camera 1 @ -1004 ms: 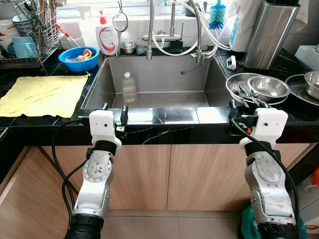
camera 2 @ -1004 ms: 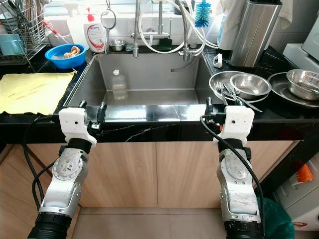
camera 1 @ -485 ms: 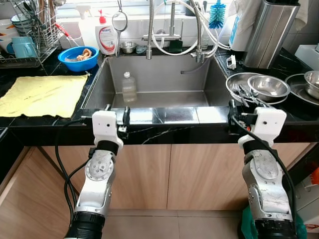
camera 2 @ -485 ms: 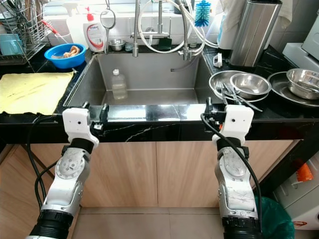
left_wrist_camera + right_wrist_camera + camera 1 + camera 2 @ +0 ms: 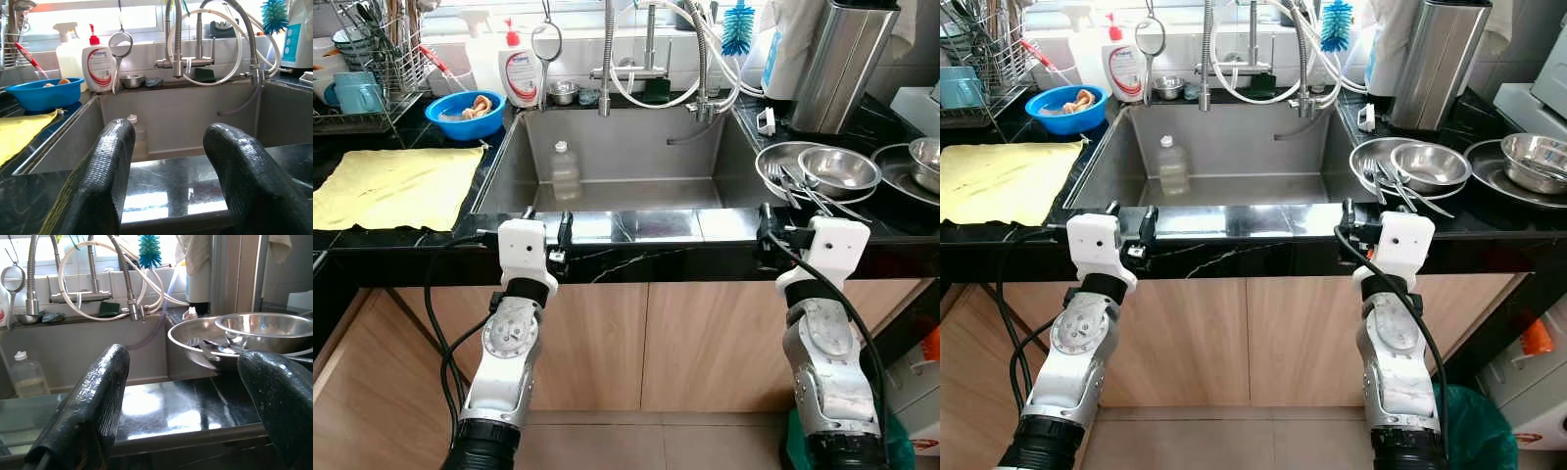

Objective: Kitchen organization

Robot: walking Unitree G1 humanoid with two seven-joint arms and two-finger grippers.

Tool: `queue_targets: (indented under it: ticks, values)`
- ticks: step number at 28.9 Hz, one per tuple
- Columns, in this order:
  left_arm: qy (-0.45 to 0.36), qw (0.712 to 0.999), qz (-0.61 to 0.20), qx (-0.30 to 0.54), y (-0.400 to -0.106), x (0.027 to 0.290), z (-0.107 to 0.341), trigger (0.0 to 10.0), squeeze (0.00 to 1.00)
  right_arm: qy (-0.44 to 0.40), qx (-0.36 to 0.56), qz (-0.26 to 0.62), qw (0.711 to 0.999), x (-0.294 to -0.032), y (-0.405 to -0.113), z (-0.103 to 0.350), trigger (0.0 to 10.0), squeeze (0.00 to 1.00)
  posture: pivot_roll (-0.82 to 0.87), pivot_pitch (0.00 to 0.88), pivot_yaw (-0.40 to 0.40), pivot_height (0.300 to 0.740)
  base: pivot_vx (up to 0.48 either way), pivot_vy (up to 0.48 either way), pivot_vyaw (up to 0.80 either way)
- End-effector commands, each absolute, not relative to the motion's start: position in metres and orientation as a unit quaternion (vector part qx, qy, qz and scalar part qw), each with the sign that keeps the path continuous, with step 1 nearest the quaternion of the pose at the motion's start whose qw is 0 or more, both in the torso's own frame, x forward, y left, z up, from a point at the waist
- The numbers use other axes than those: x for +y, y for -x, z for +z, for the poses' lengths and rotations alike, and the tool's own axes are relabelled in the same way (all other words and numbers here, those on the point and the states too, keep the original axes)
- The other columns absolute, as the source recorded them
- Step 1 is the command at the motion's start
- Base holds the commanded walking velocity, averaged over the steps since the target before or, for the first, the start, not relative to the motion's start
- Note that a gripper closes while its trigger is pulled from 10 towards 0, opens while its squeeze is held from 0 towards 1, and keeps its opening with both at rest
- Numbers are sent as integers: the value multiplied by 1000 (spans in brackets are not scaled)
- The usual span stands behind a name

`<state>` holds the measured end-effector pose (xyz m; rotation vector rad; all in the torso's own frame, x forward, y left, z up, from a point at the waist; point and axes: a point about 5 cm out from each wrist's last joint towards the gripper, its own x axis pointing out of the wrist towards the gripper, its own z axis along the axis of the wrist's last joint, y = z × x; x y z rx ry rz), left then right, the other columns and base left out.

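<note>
With both arms at the counter's front edge, the bottle (image 5: 567, 171) stood upright in the sink (image 5: 636, 147) just beyond the left gripper (image 5: 546, 221), the nearer one, its fingers apart and empty like the right gripper (image 5: 775, 220).

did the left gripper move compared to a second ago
Yes. The left gripper has shifted toward the robot's right along the sink front edge, now nearer the plastic bottle.

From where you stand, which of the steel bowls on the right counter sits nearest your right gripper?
The steel bowl resting in the wide steel dish with the forks, just beyond the right gripper. The other bowl sits farther right, at the counter's edge.
</note>
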<state>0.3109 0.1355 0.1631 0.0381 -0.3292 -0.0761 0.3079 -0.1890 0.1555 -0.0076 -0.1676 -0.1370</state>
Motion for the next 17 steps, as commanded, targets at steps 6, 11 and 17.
queue_targets:
  ticks: [6,11,17]
  values:
    - [-18,984,-42,-173,-308,137,167,10000,0,13,-125,-49,991,-182,-307,172,10000,0,-135,0,39,740,0,0,0]
    - [-12,984,-42,-172,-308,136,166,10000,0,33,-138,-34,989,-179,-307,176,10000,0,-135,0,37,740,0,0,0]
    - [-8,983,-39,-181,-309,135,171,10000,0,47,-172,-30,984,-177,-306,189,10000,0,-135,0,38,740,263,0,0]
